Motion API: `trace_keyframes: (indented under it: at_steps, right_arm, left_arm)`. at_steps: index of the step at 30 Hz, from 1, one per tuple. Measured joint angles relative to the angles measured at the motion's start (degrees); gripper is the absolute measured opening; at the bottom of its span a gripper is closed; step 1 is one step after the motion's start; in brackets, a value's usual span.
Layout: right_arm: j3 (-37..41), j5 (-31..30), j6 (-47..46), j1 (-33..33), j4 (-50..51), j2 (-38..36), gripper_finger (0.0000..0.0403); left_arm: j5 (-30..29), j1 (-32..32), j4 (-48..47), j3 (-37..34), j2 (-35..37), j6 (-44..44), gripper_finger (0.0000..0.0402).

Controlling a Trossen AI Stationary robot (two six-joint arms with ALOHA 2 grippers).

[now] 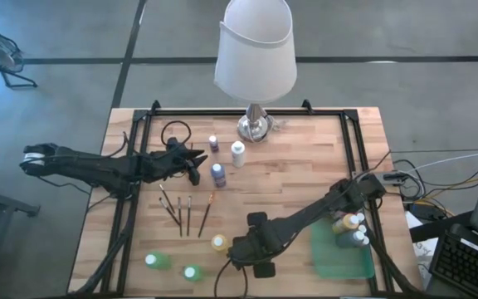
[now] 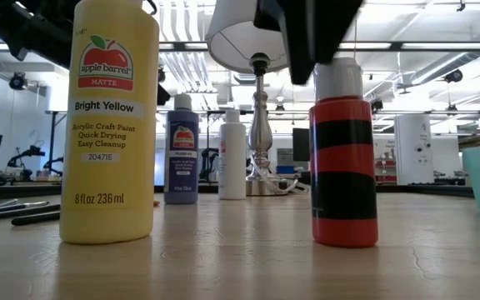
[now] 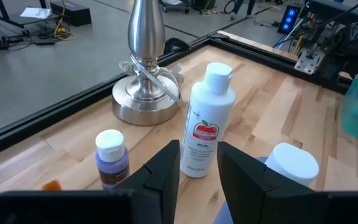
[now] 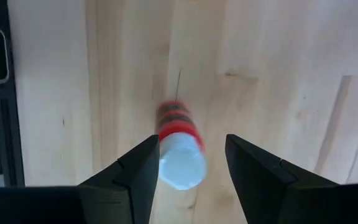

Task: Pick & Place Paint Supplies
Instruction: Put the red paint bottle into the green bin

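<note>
A red bottle with black stripes and a white cap (image 2: 344, 167) stands upright on the table near its front edge, also seen in the right wrist view (image 4: 180, 155). My right gripper (image 4: 191, 142) points straight down over it, open, one finger on each side of the cap and just above it; in the high view the gripper (image 1: 253, 249) hides the bottle. My left gripper (image 3: 199, 180) waits at the left, open and empty, aimed toward a white bottle (image 3: 205, 124) and beside a blue bottle (image 1: 219, 174).
A yellow bottle (image 1: 220, 243) stands just left of my right gripper, with two green bottles (image 1: 154, 261) farther left. Several brushes (image 1: 182, 213) lie mid-left. A green tray (image 1: 343, 264) at the right holds bottles (image 1: 348, 224). The lamp (image 1: 256, 124) stands at the far side.
</note>
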State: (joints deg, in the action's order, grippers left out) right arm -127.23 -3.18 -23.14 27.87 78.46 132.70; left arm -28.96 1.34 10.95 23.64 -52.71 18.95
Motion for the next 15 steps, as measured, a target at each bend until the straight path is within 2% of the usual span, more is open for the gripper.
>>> trace_keyframes:
  at_steps: [15]
  right_arm:
    - [1.70, 0.45, -0.50, 0.03, 0.20, 0.00, 0.0184]
  left_arm:
    - [0.02, 0.02, -0.08, 0.00, 0.00, 0.15, 0.0113]
